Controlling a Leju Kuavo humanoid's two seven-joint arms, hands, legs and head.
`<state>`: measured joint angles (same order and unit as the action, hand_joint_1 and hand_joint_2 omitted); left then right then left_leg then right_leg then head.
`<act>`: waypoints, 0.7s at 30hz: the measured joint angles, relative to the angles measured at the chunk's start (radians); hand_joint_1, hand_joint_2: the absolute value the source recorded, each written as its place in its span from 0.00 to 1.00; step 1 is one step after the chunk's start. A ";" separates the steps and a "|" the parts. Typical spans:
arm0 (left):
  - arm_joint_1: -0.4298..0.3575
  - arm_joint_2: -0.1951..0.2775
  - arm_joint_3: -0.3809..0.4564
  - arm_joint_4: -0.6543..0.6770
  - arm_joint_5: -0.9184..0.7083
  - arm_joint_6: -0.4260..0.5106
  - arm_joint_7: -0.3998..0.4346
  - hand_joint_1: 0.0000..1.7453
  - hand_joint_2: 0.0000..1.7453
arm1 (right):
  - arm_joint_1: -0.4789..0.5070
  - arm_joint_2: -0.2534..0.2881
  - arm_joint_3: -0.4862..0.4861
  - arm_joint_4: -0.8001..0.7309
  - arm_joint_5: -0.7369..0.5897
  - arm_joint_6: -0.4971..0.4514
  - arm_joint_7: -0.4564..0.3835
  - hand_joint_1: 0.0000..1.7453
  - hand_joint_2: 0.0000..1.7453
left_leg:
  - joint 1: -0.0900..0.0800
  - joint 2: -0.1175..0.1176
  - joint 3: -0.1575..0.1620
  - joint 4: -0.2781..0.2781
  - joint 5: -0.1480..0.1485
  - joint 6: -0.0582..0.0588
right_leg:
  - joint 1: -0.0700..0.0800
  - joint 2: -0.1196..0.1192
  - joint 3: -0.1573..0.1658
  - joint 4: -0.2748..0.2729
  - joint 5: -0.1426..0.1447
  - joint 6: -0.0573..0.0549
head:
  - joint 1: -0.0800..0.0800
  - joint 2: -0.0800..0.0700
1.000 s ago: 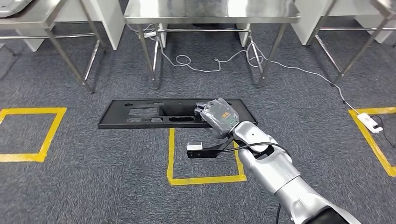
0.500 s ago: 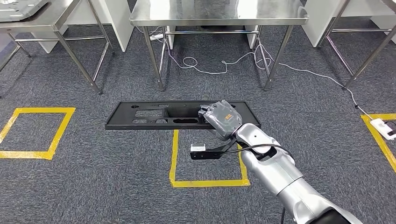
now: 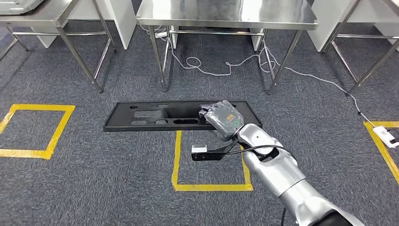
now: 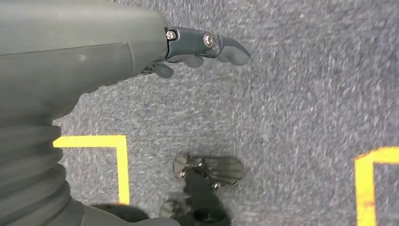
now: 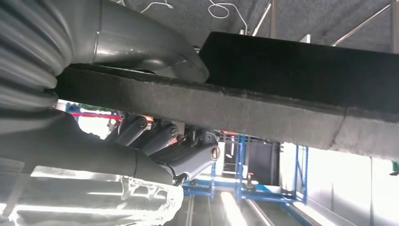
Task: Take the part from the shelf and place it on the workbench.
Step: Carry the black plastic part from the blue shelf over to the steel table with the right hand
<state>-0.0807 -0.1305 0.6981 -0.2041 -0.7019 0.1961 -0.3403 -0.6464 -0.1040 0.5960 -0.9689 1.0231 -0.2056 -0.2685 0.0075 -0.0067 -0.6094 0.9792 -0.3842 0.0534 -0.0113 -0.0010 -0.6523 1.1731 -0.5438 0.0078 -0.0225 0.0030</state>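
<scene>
My right hand [image 3: 225, 118] clamped the black part [image 3: 155, 115], thumb beneath, fingers [image 5: 188, 157] above; left hand [image 4: 188, 47] hung loose, empty. Workbench [image 3: 226, 12] at twelve o'clock: I judged carrying level mattered.

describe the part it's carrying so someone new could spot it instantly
Start in the head view at the steel workbench straight ahead, then drop to the silver right arm rising from below. Its robot hand grips one end of the black panel, held level above the carpet. It's long, flat and rectangular with cut-out slots, unlike the yellow tape squares on the floor.
</scene>
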 joint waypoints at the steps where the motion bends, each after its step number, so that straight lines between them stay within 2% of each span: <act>1: -0.001 0.000 0.000 0.000 0.000 0.000 0.000 0.00 1.00 | 0.002 -0.001 0.000 0.000 0.000 0.000 0.000 0.98 1.00 | -0.001 -0.002 0.001 0.000 -0.002 0.001 | -0.001 0.000 -0.038 0.060 -0.015 0.000 | 0.001 0.000; 2: -0.001 0.000 0.000 0.000 0.000 0.000 0.000 0.00 1.00 | 0.006 -0.002 0.000 0.001 0.000 0.000 0.000 0.98 1.00 | -0.002 -0.005 0.002 0.000 -0.004 0.001 | -0.001 0.000 -0.064 0.093 -0.018 0.004 | 0.001 0.000; 3: -0.001 -0.001 0.000 0.000 0.000 -0.001 0.000 0.00 1.00 | 0.009 -0.004 0.000 0.001 0.000 0.000 0.000 0.98 1.00 | -0.003 -0.008 0.003 0.001 -0.006 0.000 | -0.001 0.000 -0.070 0.087 -0.004 0.012 | 0.001 0.000; 4: 0.000 -0.001 0.000 0.000 0.000 -0.001 0.000 0.00 1.00 | 0.010 -0.005 0.000 0.001 0.000 0.000 0.000 0.98 1.00 | -0.003 -0.012 0.005 0.002 -0.009 -0.003 | -0.003 0.000 -0.055 0.040 0.024 0.022 | 0.001 0.000; 5: 0.000 -0.002 0.000 0.000 0.000 -0.002 0.000 0.00 1.00 | 0.009 -0.006 0.000 0.001 0.000 0.000 0.000 0.98 1.00 | -0.003 -0.014 0.007 0.004 -0.012 -0.007 | -0.005 0.000 -0.024 -0.035 0.060 0.031 | 0.001 0.000; 6: 0.000 -0.003 0.000 0.000 0.000 -0.002 0.000 0.00 1.00 | 0.008 -0.006 0.000 0.001 0.000 0.000 0.000 0.98 1.00 | -0.005 -0.016 0.008 0.009 -0.018 -0.012 | -0.005 0.000 0.008 -0.103 0.090 0.034 | 0.002 0.000; 7: 0.000 -0.003 0.000 0.000 0.000 -0.002 0.001 0.00 1.00 | 0.006 -0.006 0.000 0.001 0.000 0.000 0.000 0.98 1.00 | -0.007 -0.017 0.008 0.013 -0.023 -0.018 | -0.006 0.001 0.032 -0.154 0.111 0.032 | 0.002 0.000; 8: 0.000 -0.003 0.000 0.000 0.000 -0.002 0.001 0.00 1.00 | 0.005 -0.006 0.000 0.001 0.001 0.000 0.000 0.98 1.00 | -0.009 -0.017 0.007 0.016 -0.027 -0.023 | -0.006 0.002 0.045 -0.180 0.121 0.025 | 0.002 0.000; 10: 0.000 -0.003 0.000 0.000 0.000 -0.004 0.001 0.00 1.00 | 0.003 -0.004 0.001 0.001 0.002 0.001 0.000 0.98 1.00 | -0.009 -0.016 0.006 0.019 -0.032 -0.031 | -0.005 0.003 0.047 -0.185 0.122 0.007 | 0.002 0.000; 12: 0.001 -0.001 0.001 -0.001 0.000 -0.005 0.000 0.00 1.00 | 0.001 -0.002 0.001 0.001 0.004 0.001 0.000 0.98 1.00 | -0.004 -0.012 0.002 0.037 -0.046 -0.040 | -0.010 0.004 0.054 -0.186 0.121 -0.006 | 0.001 0.000; 14: 0.001 0.000 0.002 -0.001 0.000 -0.005 0.000 0.00 1.00 | 0.000 0.000 0.001 0.001 0.005 0.001 0.000 0.98 1.00 | -0.002 -0.007 -0.006 0.064 -0.063 -0.049 | -0.014 0.004 0.061 -0.187 0.118 -0.014 | -0.003 0.000; 16: 0.001 0.000 0.002 -0.001 0.000 -0.005 0.000 0.00 1.00 | 0.000 0.001 0.001 0.001 0.005 0.002 0.000 0.98 1.00 | -0.002 -0.006 -0.011 0.077 -0.071 -0.051 | -0.015 0.004 0.063 -0.187 0.117 -0.017 | -0.005 0.000; 17: 0.001 0.000 0.002 -0.001 0.000 -0.005 0.000 0.00 1.00 | -0.001 0.002 0.001 0.001 0.005 0.002 0.000 0.98 1.00 | -0.001 -0.004 -0.020 0.096 -0.081 -0.053 | -0.014 0.004 0.064 -0.187 0.116 -0.018 | -0.005 0.000; 19: 0.001 0.000 0.003 -0.001 0.001 -0.005 0.000 0.00 1.00 | -0.001 0.004 0.002 0.003 0.005 0.002 0.000 0.98 1.00 | 0.003 0.000 -0.084 0.212 -0.123 -0.060 | -0.011 0.004 0.071 -0.187 0.111 -0.023 | -0.005 0.000; 20: 0.002 0.000 0.004 -0.001 0.001 -0.005 -0.001 0.00 1.00 | -0.002 0.006 0.002 0.004 0.006 0.003 0.000 0.98 1.00 | 0.004 0.002 -0.091 0.209 -0.102 -0.057 | -0.008 0.005 0.081 -0.187 0.104 -0.025 | -0.005 0.000; 21: 0.002 0.001 0.005 -0.001 0.002 -0.006 -0.002 0.00 1.00 | -0.003 0.009 0.003 0.006 0.006 0.003 -0.001 0.98 1.00 | 0.003 0.003 -0.086 0.181 -0.076 -0.050 | -0.005 0.006 0.090 -0.188 0.097 -0.026 | -0.004 0.000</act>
<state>-0.0788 -0.1290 0.7028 -0.2052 -0.7004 0.1904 -0.3422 -0.6494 -0.0951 0.5986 -0.9626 1.0293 -0.2023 -0.2691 0.0108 -0.0037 -0.6958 1.1604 -0.4598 0.0038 -0.0166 0.0047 -0.5620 0.9853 -0.4466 -0.0182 -0.0265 0.0031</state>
